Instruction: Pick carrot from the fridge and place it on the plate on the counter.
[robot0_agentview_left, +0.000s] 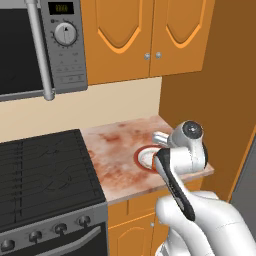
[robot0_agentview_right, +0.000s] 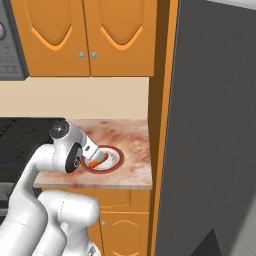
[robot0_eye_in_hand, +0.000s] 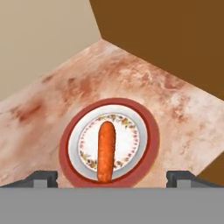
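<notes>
A: Starting with the big items. The fridge (robot0_agentview_right: 215, 125) is standing open, off to one side of the hand. The tabletop (robot0_eye_in_hand: 52, 100) is spreading out beneath the hand and beyond it.

B: And the plate (robot0_eye_in_hand: 148, 144)?

A: Sitting on the tabletop directly under the hand (robot0_eye_in_hand: 112, 179). The carrot (robot0_eye_in_hand: 106, 151) is lying across the plate's middle, its near end reaching toward the rim closest to the hand.

B: Is the hand gripping it?

A: No. In the hand view the fingertips (robot0_eye_in_hand: 43, 178) are standing spread wide, one on each side of the plate, touching nothing. The carrot is resting free between them.

B: So which step?

A: I am judging the placing as done and the release as complete. The next move is calling for a straight lift away from the plate, fingers kept apart so they are not nudging the carrot or the rim.
</notes>
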